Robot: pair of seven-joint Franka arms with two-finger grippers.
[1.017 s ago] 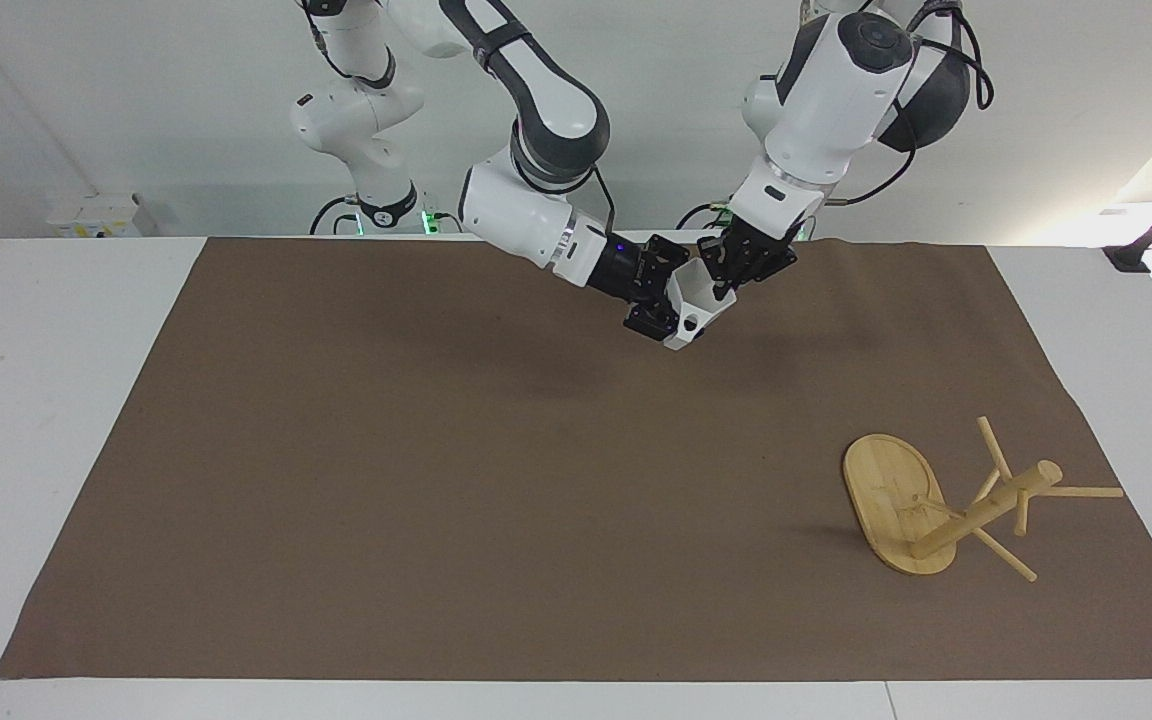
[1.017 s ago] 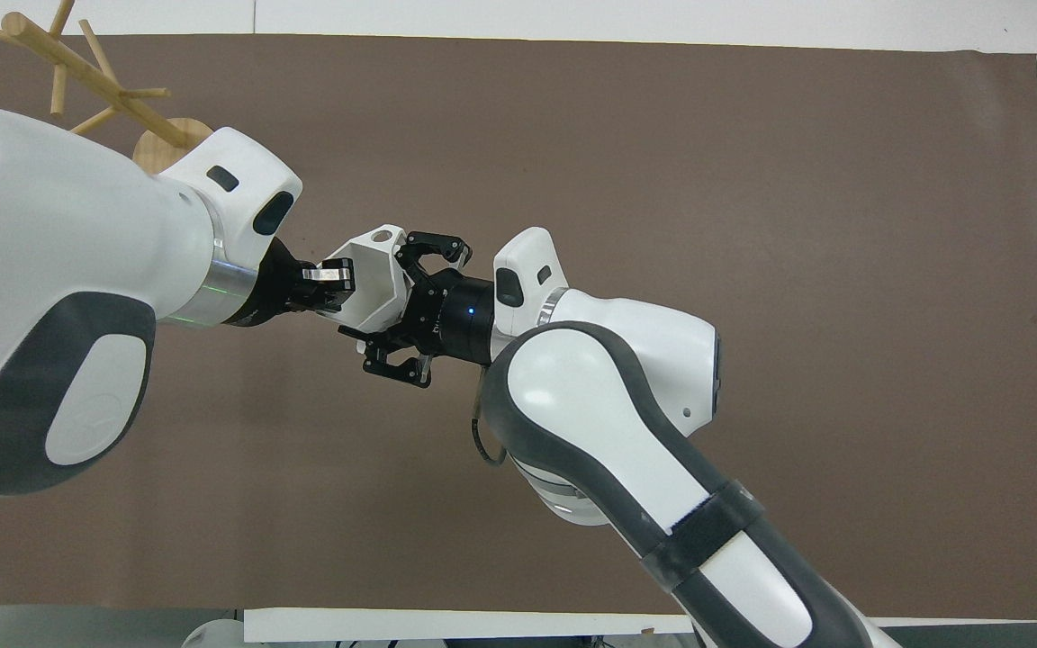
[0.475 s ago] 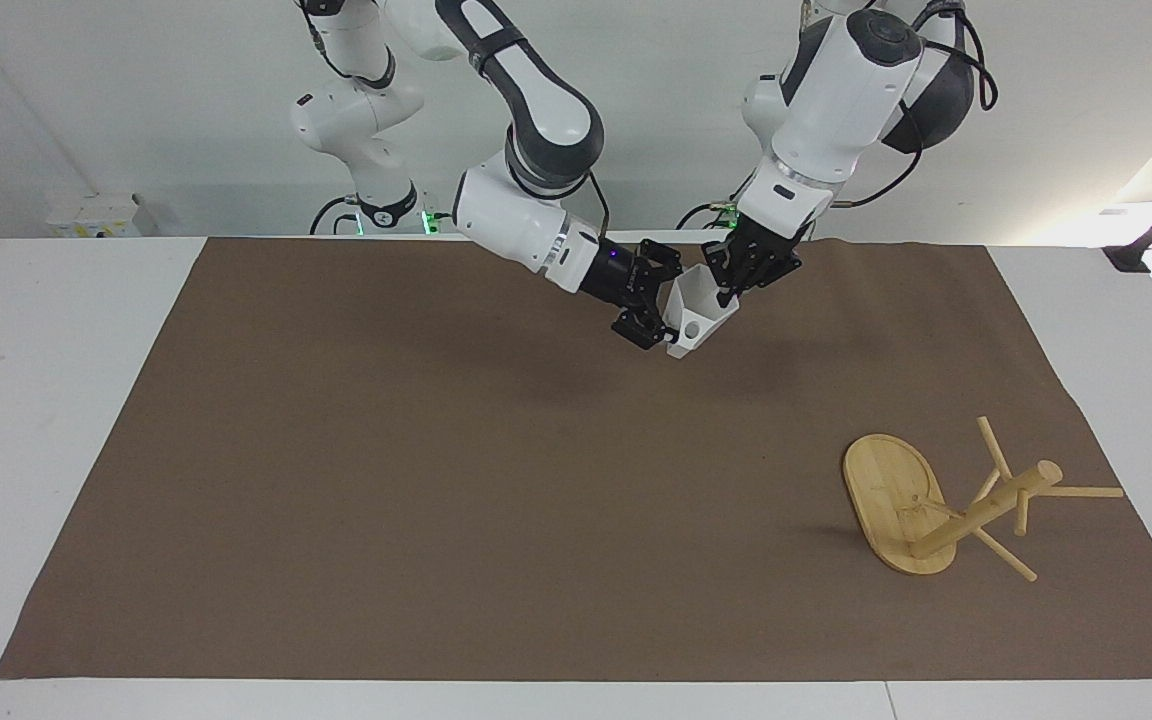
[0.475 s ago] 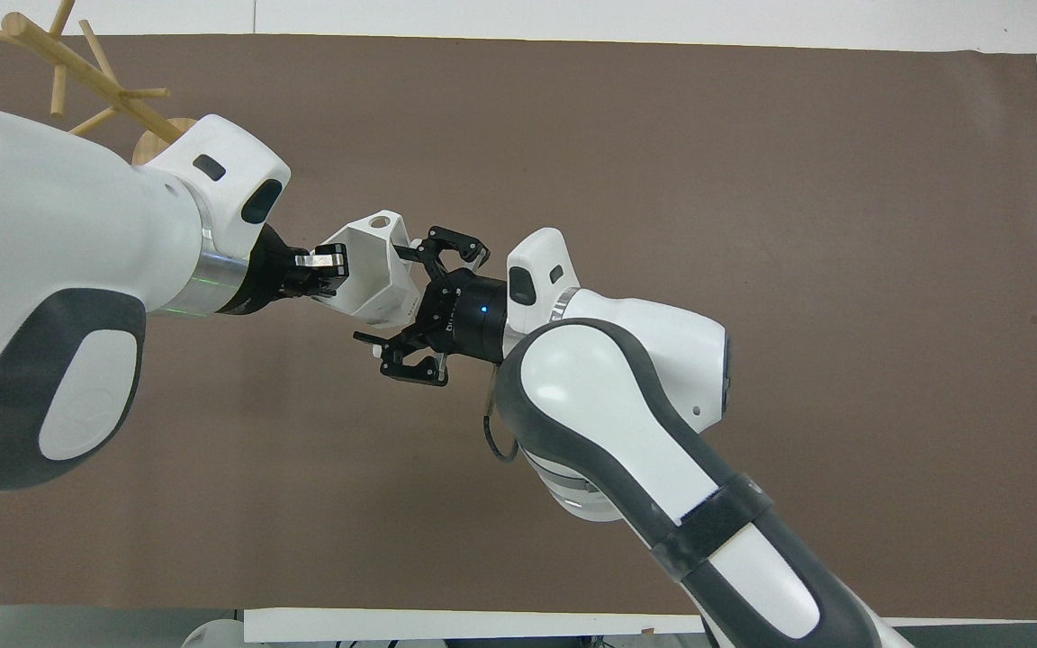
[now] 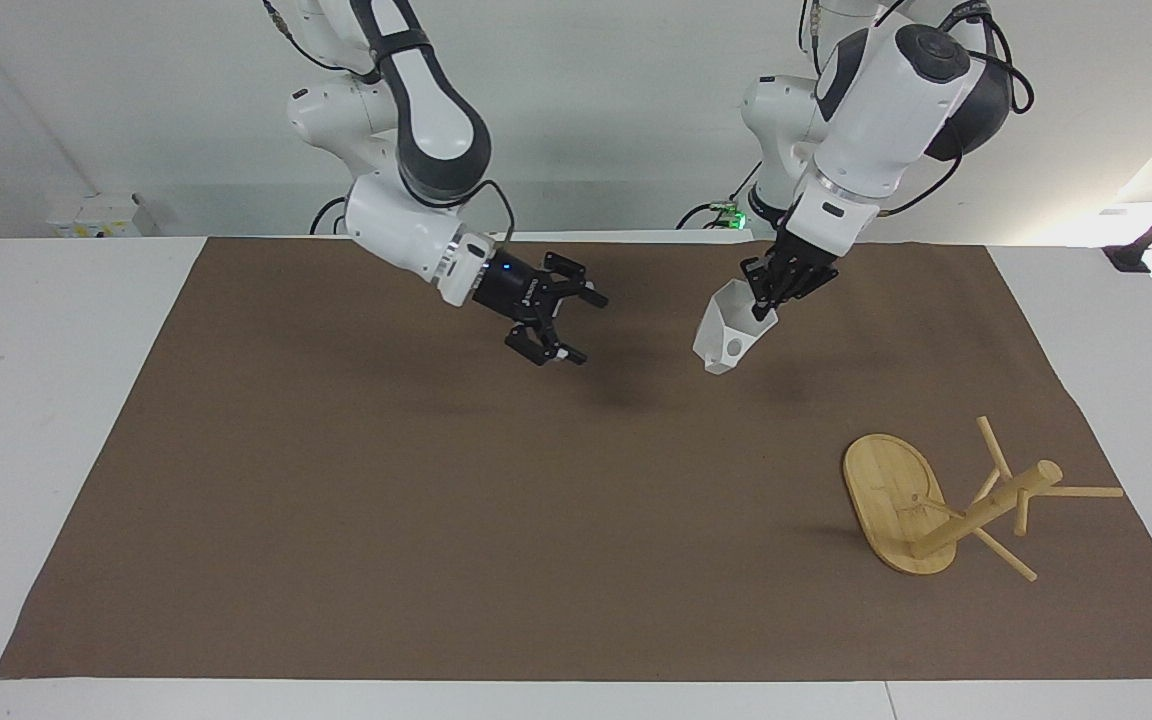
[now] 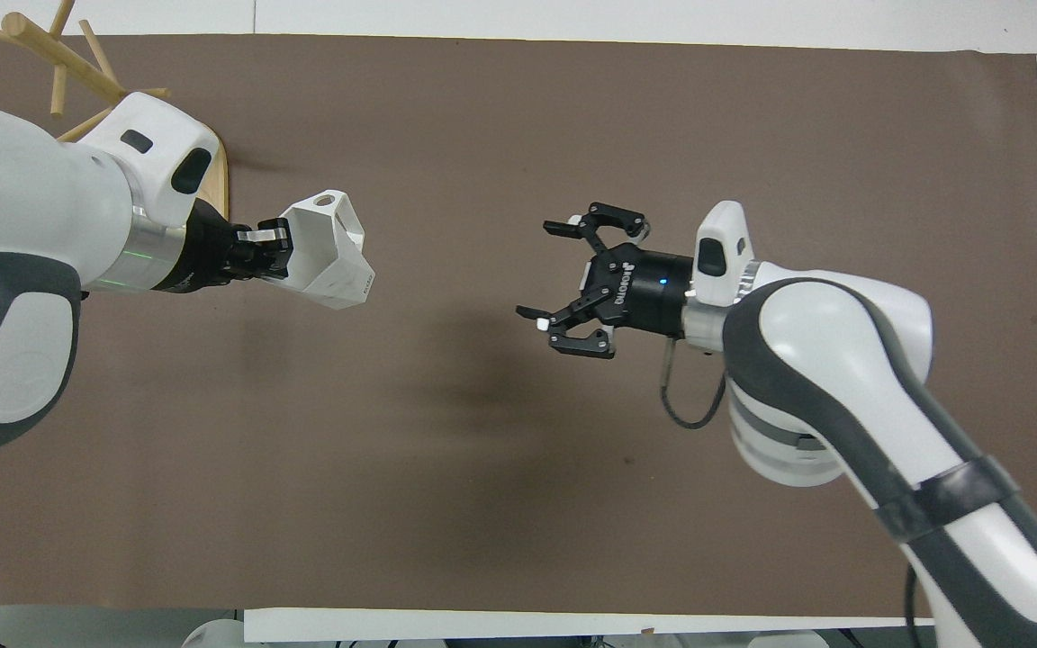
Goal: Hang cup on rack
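Cup (image 5: 729,333) gripped by left tool (image 5: 765,303) (rim pinched), airborne

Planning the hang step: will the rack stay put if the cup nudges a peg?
Probably not: the rack stands upright on the mat, pegs splayed, so it may tip or slide. Bare bamboo looks light. The left gripper holds the cup aloft.

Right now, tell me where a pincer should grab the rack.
Grip the rack by its thick central post, coming down from above and closing across it. The post stands upright and looks narrow enough to clamp. The base is too broad and the pegs are thin.
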